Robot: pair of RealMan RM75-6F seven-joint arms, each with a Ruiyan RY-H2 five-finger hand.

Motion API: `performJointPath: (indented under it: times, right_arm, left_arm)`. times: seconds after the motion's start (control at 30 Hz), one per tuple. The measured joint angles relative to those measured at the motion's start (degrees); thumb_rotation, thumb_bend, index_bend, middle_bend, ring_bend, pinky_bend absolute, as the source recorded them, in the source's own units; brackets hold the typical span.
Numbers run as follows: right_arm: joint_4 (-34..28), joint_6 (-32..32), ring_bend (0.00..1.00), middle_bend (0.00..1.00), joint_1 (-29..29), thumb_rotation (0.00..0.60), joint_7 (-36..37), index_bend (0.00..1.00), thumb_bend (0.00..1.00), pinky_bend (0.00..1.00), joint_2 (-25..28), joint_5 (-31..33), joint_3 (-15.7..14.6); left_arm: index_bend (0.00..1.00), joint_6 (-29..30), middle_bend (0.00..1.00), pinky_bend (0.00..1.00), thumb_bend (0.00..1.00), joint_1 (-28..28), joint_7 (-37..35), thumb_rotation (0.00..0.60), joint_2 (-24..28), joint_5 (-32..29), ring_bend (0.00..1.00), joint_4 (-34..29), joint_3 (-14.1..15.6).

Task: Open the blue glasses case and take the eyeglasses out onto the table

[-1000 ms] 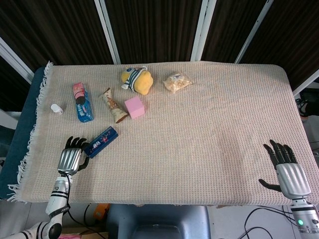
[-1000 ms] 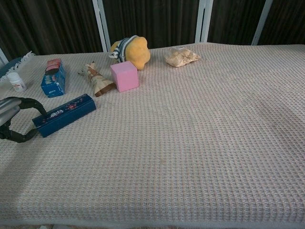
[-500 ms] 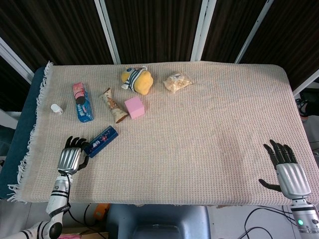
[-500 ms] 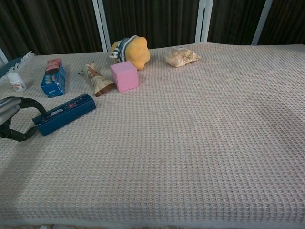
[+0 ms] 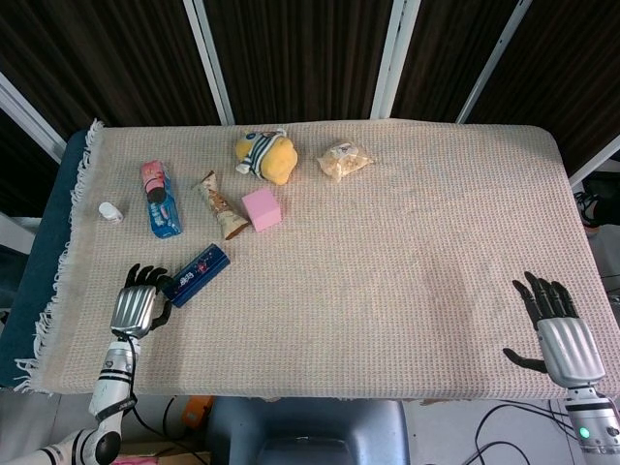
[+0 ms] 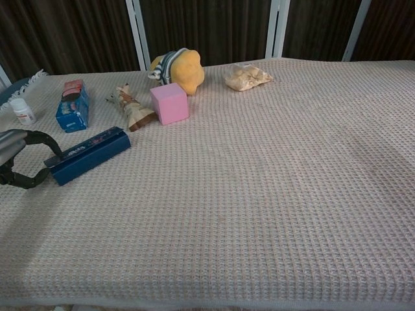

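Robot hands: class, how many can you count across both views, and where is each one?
2. The left robot hand is at the blue glasses case's near end; the right robot hand lies open near the table's front right corner.

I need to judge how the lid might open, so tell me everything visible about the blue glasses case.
The blue glasses case is a long, slim, dark blue box with a printed top of white lettering and small red marks. It looks rigid and is closed. It lies flat on the woven tablecloth near the table's front left, set diagonally. The left hand is at its near end, fingers curving around that end. No hinge or latch can be made out.
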Motion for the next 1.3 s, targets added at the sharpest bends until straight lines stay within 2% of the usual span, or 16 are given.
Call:
performJointPath:
  times: [0.23, 0.53, 0.63, 0.83, 1.03, 1.17, 1.3]
  right_arm:
    - [-0.07, 0.00, 0.00, 0.00, -0.01, 0.600, 0.04, 0.00, 0.20, 0.00, 0.05, 0.06, 0.03]
    - [-0.03, -0.12, 0.00, 0.00, 0.04, 0.600, 0.08, 0.00, 0.20, 0.00, 0.07, 0.42, 0.21]
    - [-0.07, -0.08, 0.00, 0.00, 0.01, 0.600, 0.19, 0.00, 0.20, 0.00, 0.13, 0.43, 0.21]
    - [-0.05, -0.12, 0.00, 0.00, 0.00, 0.600, 0.10, 0.00, 0.20, 0.00, 0.12, 0.53, 0.24]
    - [-0.20, -0.16, 0.00, 0.00, 0.01, 0.600, 0.02, 0.00, 0.20, 0.00, 0.06, 0.47, 0.18]
    - [-0.23, -0.13, 0.00, 0.00, 0.01, 0.600, 0.25, 0.00, 0.20, 0.00, 0.08, 0.10, 0.01]
    - [-0.36, -0.06, 0.00, 0.00, 0.00, 0.600, 0.97, 0.00, 0.20, 0.00, 0.29, -0.24, -0.10]
  left_arm:
    - [0.47, -0.53, 0.21, 0.06, 0.46, -0.68, -1.38, 0.600, -0.51, -1.18, 0.12, 0.97, -1.47]
    - [0.44, -2.71, 0.22, 0.08, 0.45, -2.62, -3.54, 0.600, -1.69, -5.67, 0.14, 5.03, -5.56]
    - [0.41, -4.50, 0.22, 0.08, 0.44, -3.47, -3.52, 0.600, -2.22, -8.17, 0.14, 7.66, -6.78]
    - [0.23, -7.31, 0.21, 0.08, 0.43, -4.49, -4.14, 0.600, -2.63, -11.53, 0.14, 11.05, -8.34]
    - [0.23, -6.25, 0.19, 0.09, 0.41, -3.23, -8.43, 0.600, 0.24, -8.19, 0.13, 4.31, -7.40]
    - [0.25, -4.63, 0.18, 0.09, 0.40, -2.02, -11.14, 0.600, 3.32, -3.68, 0.12, -4.10, -5.69]
    - [0.27, -4.04, 0.15, 0.09, 0.39, -1.50, -11.83, 0.600, 5.43, -0.33, 0.09, -9.82, -3.18]
